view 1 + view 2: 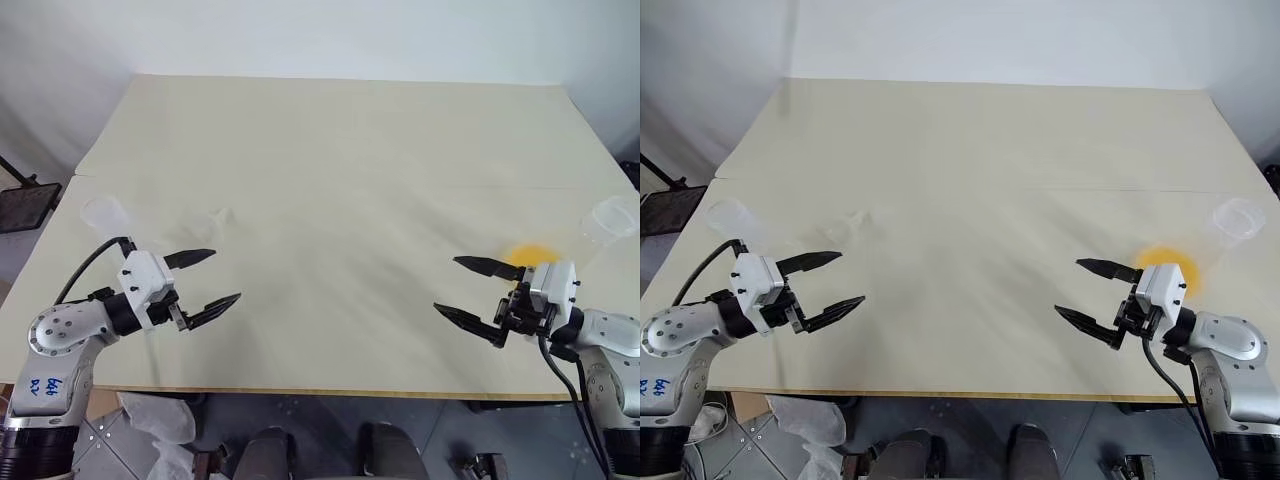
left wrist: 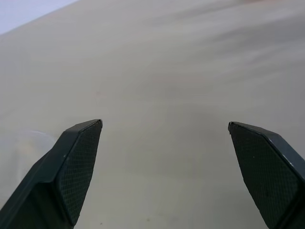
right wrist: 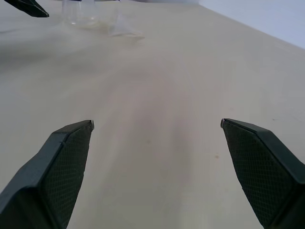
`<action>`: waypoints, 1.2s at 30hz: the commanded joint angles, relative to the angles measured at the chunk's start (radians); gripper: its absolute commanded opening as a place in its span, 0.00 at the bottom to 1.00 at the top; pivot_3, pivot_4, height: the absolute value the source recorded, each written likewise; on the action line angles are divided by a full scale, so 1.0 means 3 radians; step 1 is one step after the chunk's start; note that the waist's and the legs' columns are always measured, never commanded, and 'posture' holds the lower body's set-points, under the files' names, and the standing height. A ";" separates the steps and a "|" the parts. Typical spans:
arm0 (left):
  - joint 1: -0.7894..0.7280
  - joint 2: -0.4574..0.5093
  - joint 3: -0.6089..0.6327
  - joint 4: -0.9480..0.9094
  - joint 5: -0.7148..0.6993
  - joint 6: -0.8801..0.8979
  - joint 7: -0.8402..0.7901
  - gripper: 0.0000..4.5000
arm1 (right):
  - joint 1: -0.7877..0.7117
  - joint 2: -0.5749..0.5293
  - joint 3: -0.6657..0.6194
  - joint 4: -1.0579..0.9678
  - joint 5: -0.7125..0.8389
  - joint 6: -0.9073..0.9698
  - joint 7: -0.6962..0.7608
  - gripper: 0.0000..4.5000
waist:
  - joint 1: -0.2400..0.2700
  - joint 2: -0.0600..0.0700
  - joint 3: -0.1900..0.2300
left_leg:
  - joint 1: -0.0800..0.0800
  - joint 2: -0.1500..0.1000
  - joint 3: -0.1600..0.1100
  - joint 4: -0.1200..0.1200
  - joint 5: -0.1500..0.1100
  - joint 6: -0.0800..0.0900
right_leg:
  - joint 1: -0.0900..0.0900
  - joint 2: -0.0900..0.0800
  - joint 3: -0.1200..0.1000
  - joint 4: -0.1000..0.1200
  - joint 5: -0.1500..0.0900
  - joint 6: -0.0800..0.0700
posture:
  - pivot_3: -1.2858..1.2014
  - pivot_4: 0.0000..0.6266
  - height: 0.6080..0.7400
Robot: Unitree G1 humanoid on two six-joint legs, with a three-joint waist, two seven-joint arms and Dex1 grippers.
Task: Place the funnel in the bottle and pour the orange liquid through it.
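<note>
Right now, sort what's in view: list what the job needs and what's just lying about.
Job: funnel; bottle; orange liquid in its clear flask.
Lying about: black mesh panel beside the table; crumpled plastic on the floor.

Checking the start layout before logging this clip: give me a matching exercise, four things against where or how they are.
1. funnel
2. bottle
3. orange liquid
4. left hand

A. open, holding nothing
B. far left, near the edge
C. just behind the right hand
D. a little to the right of the bottle

Pairs: 1-D, 2-B, 3-C, 4-A
</note>
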 commanded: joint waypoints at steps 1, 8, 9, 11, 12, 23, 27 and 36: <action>-0.0092 -0.0037 0.0021 -0.0053 0.0035 -0.0123 0.0066 1.00 | -0.0025 0.0008 -0.0030 0.0007 0.0004 -0.0081 0.0042 1.00 | 0.0000 0.0000 0.0000 | 0.0000 0.0000 0.0000 0.0000 0.0000 0.0000 | 0.0000 0.0000 0.0000 0.0000 0.0000 0.0000 | 0.52 0.24 1.00; 0.0039 -0.0102 0.0142 -0.0110 -0.0103 -0.0045 0.0082 1.00 | -0.0133 0.0066 0.0059 0.0011 -0.0015 -0.0091 0.0060 1.00 | -0.0014 0.0000 0.0000 | 0.0000 0.0000 0.0000 0.0000 0.0000 0.0000 | 0.0000 0.0000 0.0000 0.0001 0.0000 0.0000 | 0.52 0.24 1.00; 0.0097 -0.0130 0.0201 -0.0154 -0.0151 0.0002 0.0138 1.00 | -0.0179 0.0092 0.0096 -0.0015 -0.0011 -0.0082 0.0053 1.00 | -0.0018 0.0000 0.0000 | 0.0001 0.0001 0.0001 0.0000 0.0000 0.0000 | 0.0000 0.0000 0.0000 0.0001 0.0000 0.0000 | 0.52 0.24 1.00; 0.0191 -0.0236 0.0350 -0.0233 -0.0211 0.0076 0.0356 1.00 | -0.0276 0.0150 0.0167 -0.0075 0.0006 -0.0051 0.0030 1.00 | -0.0030 0.0000 0.0000 | 0.0002 0.0002 0.0002 0.0000 0.0000 0.0000 | -0.0001 0.0001 0.0001 0.0002 0.0000 0.0000 | 0.52 0.24 1.00; 0.0207 -0.0281 0.0405 -0.0251 -0.0214 0.0078 0.0449 1.00 | -0.0314 0.0168 0.0191 -0.0089 0.0010 -0.0040 0.0018 1.00 | -0.0023 0.0000 0.0000 | 0.0002 0.0003 0.0001 0.0000 0.0000 0.0000 | -0.0001 0.0001 0.0001 0.0002 0.0000 0.0000 | 0.52 0.24 1.00; 0.1399 -0.1452 0.1370 -0.0666 -0.0382 -0.0081 0.1633 1.00 | -0.0699 0.0686 0.0800 -0.0442 0.0006 0.0180 -0.0182 1.00 | 0.0008 -0.0003 0.0000 | -0.0001 0.0000 -0.0010 0.0006 0.0000 0.0000 | 0.0004 -0.0003 -0.0001 0.0000 0.0000 0.0000 | 0.52 0.24 1.00; 0.1479 -0.1444 0.1373 -0.0645 -0.0334 -0.0095 0.1650 1.00 | -0.0791 0.0722 0.0863 -0.0379 0.0007 0.0201 -0.0161 1.00 | 0.0028 -0.0005 -0.0001 | 0.0000 -0.0001 -0.0016 0.0007 0.0000 0.0000 | 0.0010 -0.0003 -0.0005 -0.0002 0.0000 0.0000 | 0.52 0.24 1.00; 0.0615 -0.0889 0.1186 -0.0560 -0.0148 0.0666 0.2241 1.00 | -0.0812 0.0721 0.0874 -0.0301 -0.0013 0.0181 -0.0147 1.00 | -0.0001 -0.0008 -0.0003 | 0.0002 -0.0002 -0.0017 0.0006 -0.0001 0.0001 | 0.0013 -0.0002 -0.0006 -0.0002 0.0000 0.0000 | 0.52 0.24 1.00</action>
